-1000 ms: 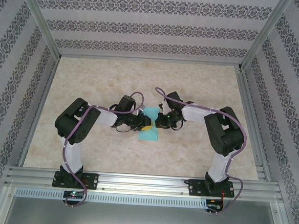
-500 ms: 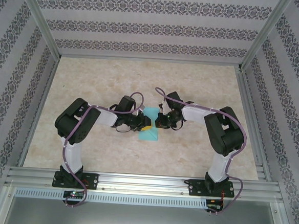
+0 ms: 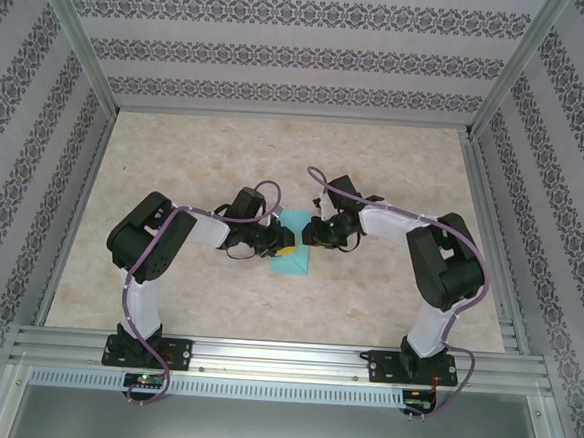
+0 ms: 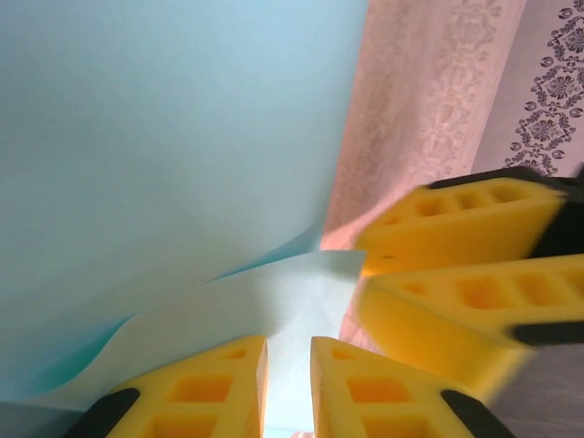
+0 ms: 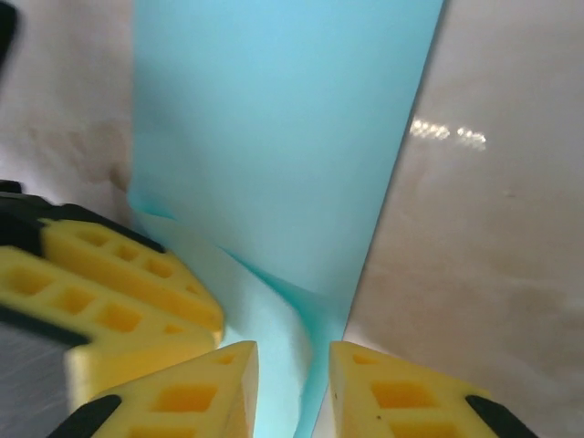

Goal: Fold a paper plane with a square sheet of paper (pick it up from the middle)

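The right gripper [image 5: 292,358] just let go of the thin turquoise paper sheet [image 5: 274,119], so that fold looks done. I cannot tell if the left gripper [image 4: 287,351] pinches it.

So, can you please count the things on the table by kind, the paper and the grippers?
Turquoise paper sheet: 1
Grippers with yellow jaws: 2, the left gripper and the right gripper
Total: 3
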`<act>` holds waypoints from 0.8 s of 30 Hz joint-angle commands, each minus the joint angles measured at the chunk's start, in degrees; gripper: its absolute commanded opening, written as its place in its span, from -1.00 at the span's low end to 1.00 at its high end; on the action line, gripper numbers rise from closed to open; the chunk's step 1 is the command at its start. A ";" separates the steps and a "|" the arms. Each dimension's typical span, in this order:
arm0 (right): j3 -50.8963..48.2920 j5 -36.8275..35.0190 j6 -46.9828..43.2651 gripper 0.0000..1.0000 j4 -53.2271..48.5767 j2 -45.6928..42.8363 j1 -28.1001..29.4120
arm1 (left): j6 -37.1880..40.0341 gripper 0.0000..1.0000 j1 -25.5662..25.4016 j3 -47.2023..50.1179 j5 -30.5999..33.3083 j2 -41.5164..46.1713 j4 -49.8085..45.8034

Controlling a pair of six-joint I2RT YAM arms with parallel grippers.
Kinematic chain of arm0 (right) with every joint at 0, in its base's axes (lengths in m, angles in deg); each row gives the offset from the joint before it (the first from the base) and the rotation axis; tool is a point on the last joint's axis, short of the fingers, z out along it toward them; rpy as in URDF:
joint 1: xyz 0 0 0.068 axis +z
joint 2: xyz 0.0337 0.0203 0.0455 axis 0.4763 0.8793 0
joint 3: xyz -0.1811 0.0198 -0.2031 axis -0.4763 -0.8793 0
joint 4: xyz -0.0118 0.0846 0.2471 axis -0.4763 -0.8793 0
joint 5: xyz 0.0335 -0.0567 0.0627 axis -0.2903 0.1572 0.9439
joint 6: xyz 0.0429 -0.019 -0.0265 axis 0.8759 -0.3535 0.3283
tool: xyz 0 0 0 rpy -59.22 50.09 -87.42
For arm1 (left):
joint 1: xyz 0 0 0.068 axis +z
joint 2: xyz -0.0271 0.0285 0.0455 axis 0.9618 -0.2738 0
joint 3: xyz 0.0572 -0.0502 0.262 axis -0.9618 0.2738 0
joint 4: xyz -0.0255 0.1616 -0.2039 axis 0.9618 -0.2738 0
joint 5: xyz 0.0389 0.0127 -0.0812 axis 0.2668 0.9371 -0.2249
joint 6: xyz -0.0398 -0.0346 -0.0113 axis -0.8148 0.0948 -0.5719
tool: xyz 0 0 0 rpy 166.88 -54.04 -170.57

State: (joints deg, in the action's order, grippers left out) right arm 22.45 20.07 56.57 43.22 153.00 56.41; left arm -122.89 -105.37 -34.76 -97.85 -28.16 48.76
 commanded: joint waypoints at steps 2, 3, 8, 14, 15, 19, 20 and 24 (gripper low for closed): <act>-2.15 -1.41 0.81 -0.45 0.26 -6.75 -0.44 | 0.94 -0.56 -0.51 2.00 6.72 -1.41 -8.02; -2.73 -1.22 0.88 -0.46 0.25 -7.42 -0.23 | 0.89 -0.56 -0.46 2.10 6.93 -1.27 -7.98; -5.82 -0.19 2.03 -0.70 0.62 -9.11 2.87 | 0.84 -0.60 -0.47 3.06 7.84 -0.84 -7.89; -7.73 1.56 5.48 -0.85 4.58 -7.40 6.84 | 0.76 -0.61 -0.47 3.93 8.57 -0.03 -7.46; -7.62 1.67 5.72 -0.85 4.96 -6.98 7.09 | 0.72 -0.62 -0.46 4.07 8.63 0.11 -7.41; -6.15 2.13 5.91 -0.86 5.41 -4.52 8.65 | 0.59 -0.62 -0.47 4.38 8.40 0.23 -6.84; -5.73 2.08 5.90 -0.87 5.35 -3.68 8.77 | 0.58 -0.62 -0.47 4.38 8.37 0.28 -6.69; -4.95 1.97 5.78 -0.87 5.34 -1.37 8.94 | 0.65 -0.63 -0.46 4.51 8.34 0.27 -6.62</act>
State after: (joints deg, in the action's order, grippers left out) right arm 15.91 21.40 61.84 47.03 150.33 64.82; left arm -122.84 -105.77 -33.03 -94.20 -26.48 48.74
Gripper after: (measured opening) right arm 0.067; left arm 0.189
